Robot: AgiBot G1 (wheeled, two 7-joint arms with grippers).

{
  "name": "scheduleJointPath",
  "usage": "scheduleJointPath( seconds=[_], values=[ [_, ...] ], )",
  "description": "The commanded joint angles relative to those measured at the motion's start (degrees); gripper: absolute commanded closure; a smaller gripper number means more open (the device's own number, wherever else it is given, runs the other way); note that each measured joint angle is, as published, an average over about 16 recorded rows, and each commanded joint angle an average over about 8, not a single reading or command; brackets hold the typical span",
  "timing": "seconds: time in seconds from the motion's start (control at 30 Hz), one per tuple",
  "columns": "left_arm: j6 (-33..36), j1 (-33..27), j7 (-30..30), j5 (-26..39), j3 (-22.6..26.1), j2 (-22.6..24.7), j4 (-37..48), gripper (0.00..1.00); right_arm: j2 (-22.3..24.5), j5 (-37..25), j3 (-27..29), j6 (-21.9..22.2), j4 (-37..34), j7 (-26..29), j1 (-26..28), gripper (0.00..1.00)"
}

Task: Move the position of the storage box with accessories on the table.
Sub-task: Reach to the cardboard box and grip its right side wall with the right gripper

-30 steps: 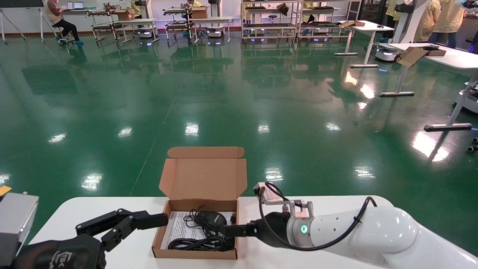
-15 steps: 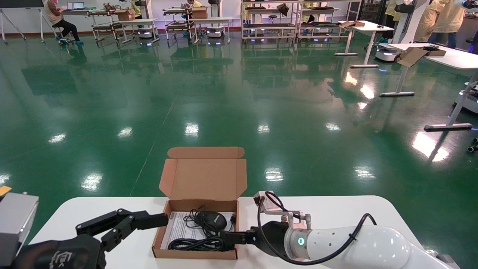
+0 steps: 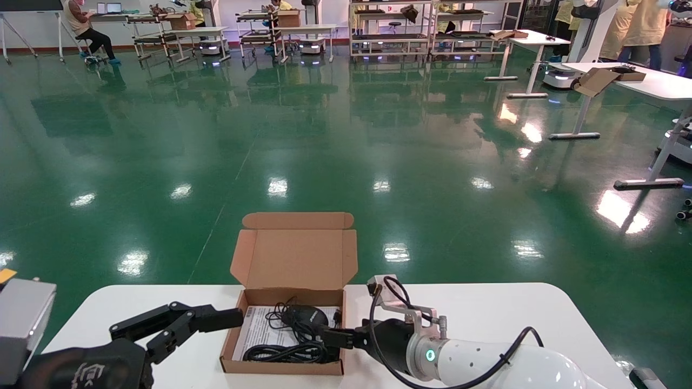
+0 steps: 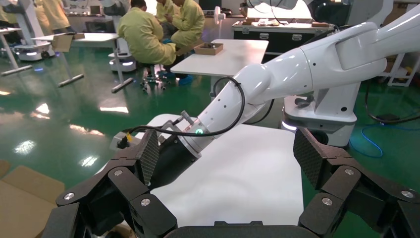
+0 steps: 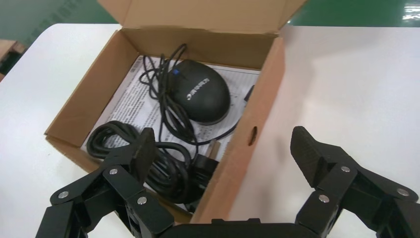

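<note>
A: Background first. Glossy green floor (image 3: pixel 324 135), white tables with metal legs (image 3: pixel 638 92) far off to the right, racks along the back wall, people in yellow coats.

B: Noted. The work surface?

A: The white table (image 3: pixel 486 308), rounded corners, at the bottom of the head view. The storage box (image 3: pixel 284 324) sits on it, near its far edge, a little left of the middle. Lid flap (image 3: pixel 294 254) stands upright at the far side, side tabs folded out.

B: Arms?

A: The right arm (image 3: pixel 503 362) lies low over the surface, reaching toward the box from the right. The right gripper (image 5: pixel 225 148) has its jaws spread wide and straddles the box's right-hand wall: in the right wrist view one finger sits over the inside of the box, above the cable, the other over bare surface outside the wall. Whether either finger touches the cardboard, cannot tell.

B: Left side?

A: The left gripper (image 3: pixel 186 324) is held high over the surface, well above the box's left side. Jaws spread, nothing between them in the left wrist view.

B: Contents?

A: White leaflet (image 5: pixel 133 99) flat on the box floor. Black mouse (image 5: pixel 202 98) on top of it toward the lid side. Coiled cable (image 5: pixel 148 158) bundled at the near side, loose loops running up to the mouse.
</note>
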Motion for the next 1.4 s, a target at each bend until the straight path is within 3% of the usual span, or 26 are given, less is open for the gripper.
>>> scheduleJointPath(
  seconds=[0.03,0.37,0.4,0.6,0.67,1.07,1.4],
  values=[
    [0.0,0.0,0.0,0.0,0.0,0.0,0.0,0.00,0.0,0.8,-0.4,0.9,-0.1,-0.6,-0.3,0.00],
    [0.0,0.0,0.0,0.0,0.0,0.0,0.0,0.00,0.1,4.2,-1.9,2.7,0.2,-2.6,-1.4,0.03],
    [0.0,0.0,0.0,0.0,0.0,0.0,0.0,0.00,0.1,4.5,-2.1,2.8,0.3,-2.7,-1.5,0.11],
    [0.0,0.0,0.0,0.0,0.0,0.0,0.0,0.00,0.0,6.3,-3.1,3.7,1.0,-3.7,-2.4,0.86],
    [0.0,0.0,0.0,0.0,0.0,0.0,0.0,0.00,-0.1,6.8,-3.6,4.2,1.4,-3.9,-2.7,1.00],
    [0.0,0.0,0.0,0.0,0.0,0.0,0.0,0.00,-0.1,9.6,-6.8,7.1,2.1,-4.1,-2.2,1.00],
    [0.0,0.0,0.0,0.0,0.0,0.0,0.0,0.00,0.0,12.0,-8.0,7.1,1.2,-5.3,-2.0,1.00]
  ],
)
